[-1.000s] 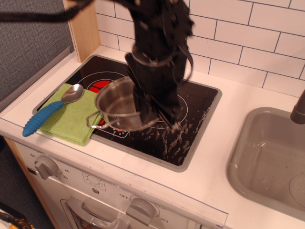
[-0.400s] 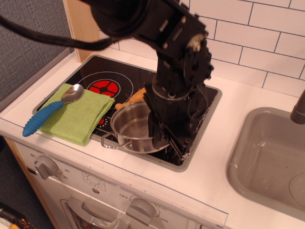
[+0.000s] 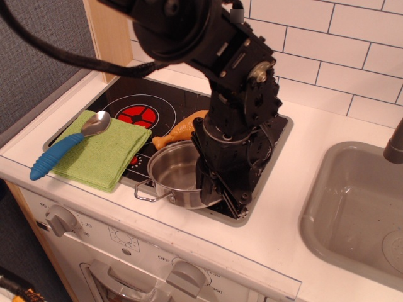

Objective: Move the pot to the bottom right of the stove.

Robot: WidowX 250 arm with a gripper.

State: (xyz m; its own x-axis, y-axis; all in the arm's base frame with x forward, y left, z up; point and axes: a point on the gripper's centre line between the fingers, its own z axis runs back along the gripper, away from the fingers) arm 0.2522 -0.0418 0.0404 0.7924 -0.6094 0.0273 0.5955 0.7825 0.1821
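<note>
The pot (image 3: pixel 171 179), small and shiny steel with a wire loop handle sticking out to its left, sits low at the front right part of the black stove (image 3: pixel 171 102), near the stove's front rim. My gripper (image 3: pixel 212 190) hangs from the big black arm and is shut on the pot's right rim. The fingertips are partly hidden by the gripper body. I cannot tell whether the pot's base rests on the glass or hovers just above it.
A green cloth (image 3: pixel 104 154) lies over the stove's front left, with a blue-handled spoon (image 3: pixel 66 145) on it. An orange toy chicken leg (image 3: pixel 181 129) lies mid-stove behind the pot. A red burner (image 3: pixel 135 115) is at the back left. A grey sink (image 3: pixel 352 207) is at the right.
My gripper has carried the pot from above the stove's middle to the front right and lowered it. The orange chicken leg is now uncovered.
</note>
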